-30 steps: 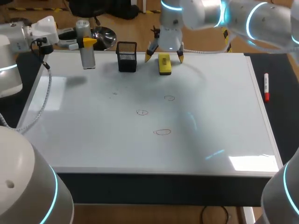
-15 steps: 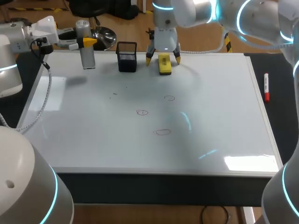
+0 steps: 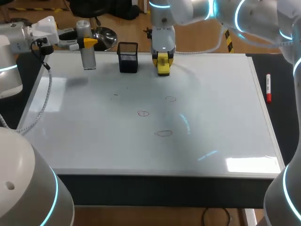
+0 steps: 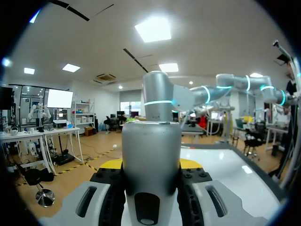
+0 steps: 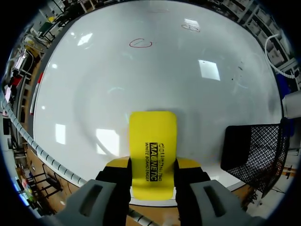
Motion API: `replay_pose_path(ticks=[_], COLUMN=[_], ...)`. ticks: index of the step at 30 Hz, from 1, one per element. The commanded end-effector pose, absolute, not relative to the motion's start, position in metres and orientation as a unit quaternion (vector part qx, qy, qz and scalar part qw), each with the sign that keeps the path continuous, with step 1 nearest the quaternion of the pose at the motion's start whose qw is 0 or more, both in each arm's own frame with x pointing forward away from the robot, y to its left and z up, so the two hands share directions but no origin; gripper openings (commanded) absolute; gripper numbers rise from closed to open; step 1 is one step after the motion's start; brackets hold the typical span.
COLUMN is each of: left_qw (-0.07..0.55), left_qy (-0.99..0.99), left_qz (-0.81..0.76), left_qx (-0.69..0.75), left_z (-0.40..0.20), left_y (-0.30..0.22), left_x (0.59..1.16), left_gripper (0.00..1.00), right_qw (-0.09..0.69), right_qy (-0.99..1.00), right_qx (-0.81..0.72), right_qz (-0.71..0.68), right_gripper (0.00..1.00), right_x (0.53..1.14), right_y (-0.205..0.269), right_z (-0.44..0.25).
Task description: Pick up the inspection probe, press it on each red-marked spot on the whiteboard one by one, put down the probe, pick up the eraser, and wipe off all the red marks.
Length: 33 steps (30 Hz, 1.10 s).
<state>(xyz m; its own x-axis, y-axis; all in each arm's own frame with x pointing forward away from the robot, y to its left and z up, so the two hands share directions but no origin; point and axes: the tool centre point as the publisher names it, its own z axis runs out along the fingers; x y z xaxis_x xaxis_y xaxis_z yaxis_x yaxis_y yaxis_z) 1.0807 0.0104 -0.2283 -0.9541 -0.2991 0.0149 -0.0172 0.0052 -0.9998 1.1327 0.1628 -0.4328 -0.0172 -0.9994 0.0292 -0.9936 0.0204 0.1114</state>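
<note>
Silver probe (image 3: 87, 52) held upright at whiteboard (image 3: 225, 108) far-left corner, yellow eraser (image 3: 163, 63) between the right gripper's jaws at far edge, three red marks (image 3: 163, 133) mid-board.

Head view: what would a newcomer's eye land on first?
The yellow eraser at the whiteboard's far edge, gripped in the right arm's jaws. Next, the silver inspection probe, held upright in the left arm's jaws near the board's far left corner, and three small red circles near its middle.
</note>
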Motion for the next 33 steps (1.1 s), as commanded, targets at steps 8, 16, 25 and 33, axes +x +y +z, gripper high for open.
replay_pose_path(ticks=[8, 16, 25, 33], left_qw=[0.103, 0.103, 0.103, 0.103], left_qy=[0.701, 0.701, 0.701, 0.701], left_qz=[-0.696, -0.696, -0.696, -0.696], left_qx=[-0.113, -0.113, -0.113, -0.113], left_z=[-0.228, -0.228, -0.228, -0.228], left_y=[0.010, 0.010, 0.010, 0.010], left_x=[1.080, 1.080, 1.080, 1.080], left_gripper=[0.00, 0.00, 0.00, 0.00], right_qw=[0.034, 0.029, 0.030, 0.006], right_qy=[-0.739, -0.767, -0.806, -0.853], right_qx=[0.672, 0.641, 0.591, 0.522], right_qz=[-0.021, -0.017, -0.013, -0.017], right_gripper=[0.00, 0.00, 0.00, 0.00], right_x=[1.114, 1.109, 1.105, 1.101], right_y=[0.140, 0.109, 0.058, 0.007], right_z=[-0.425, -0.412, -0.405, -0.395])
